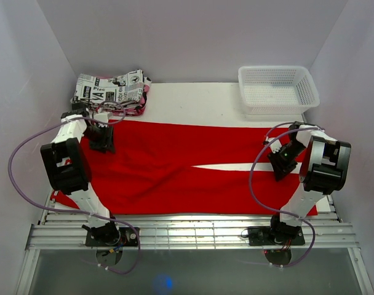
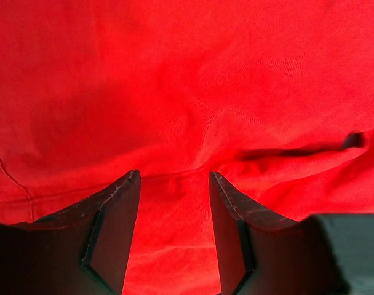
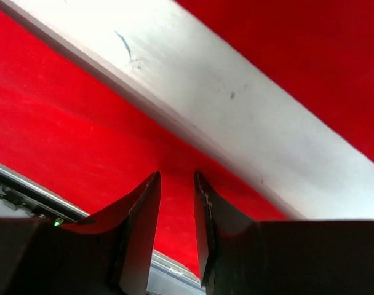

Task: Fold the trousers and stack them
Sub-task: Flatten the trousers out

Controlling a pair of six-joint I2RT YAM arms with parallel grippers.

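The red trousers (image 1: 175, 169) lie spread flat across the table, waist at the left, two legs running right with a thin white gap between them. My left gripper (image 1: 101, 141) hovers low over the waist end. In the left wrist view it (image 2: 175, 177) is open, with wrinkled red fabric (image 2: 187, 92) under and between the fingers. My right gripper (image 1: 284, 161) is over the near leg by the gap. In the right wrist view it (image 3: 176, 177) is narrowly open above the red leg (image 3: 64, 141), right beside the white strip of table (image 3: 236, 104).
A folded black-and-white newspaper-print garment (image 1: 110, 89) lies at the back left. A white mesh basket (image 1: 277, 89) stands at the back right. A metal rail (image 1: 193, 233) runs along the near edge. White walls close in both sides.
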